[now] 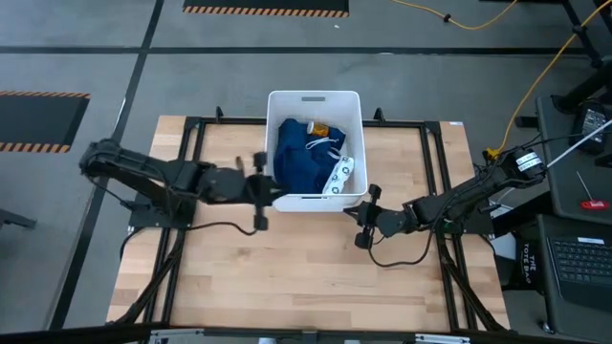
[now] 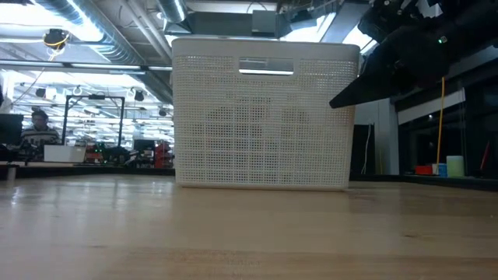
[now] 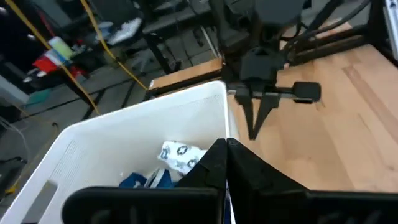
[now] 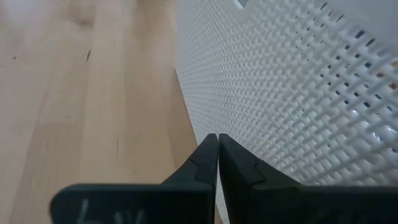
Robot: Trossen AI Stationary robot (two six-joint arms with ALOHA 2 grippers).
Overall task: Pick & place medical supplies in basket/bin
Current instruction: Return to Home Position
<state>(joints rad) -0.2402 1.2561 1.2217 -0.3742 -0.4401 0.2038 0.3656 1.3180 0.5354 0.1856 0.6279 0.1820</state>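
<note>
The white tub [image 1: 316, 94] stands at the table's far middle; its walls are perforated [image 2: 264, 117]. Inside lie the dark blue cloth [image 1: 298, 158], the white ring-printed packet [image 1: 341, 172] on the cloth's right side, and the amber bottle [image 1: 318, 129] at the far end. The black block is hidden. My left gripper [image 1: 275, 188] is shut at the tub's near left corner, above the rim [image 3: 225, 146]. My right gripper [image 1: 360, 214] is shut beside the near right corner, about halfway up the wall [image 2: 333, 103]. My left gripper's shut fingertips [image 3: 217, 155] show over the tub's rim corner [image 3: 221, 87]; whether they touch it I cannot tell. My right gripper's shut fingertips [image 4: 211, 146] stand slanting down right at the tub's perforated outer wall [image 4: 280, 74]; whether they touch it I cannot tell.
A black frame of rails [image 1: 191, 124] runs along the wooden table's [image 1: 306, 277] left, far and right sides. The broad near half of the table lies bare. Cables and equipment [image 1: 574, 239] sit off the right edge. A person [image 2: 35, 128] sits far off in the room.
</note>
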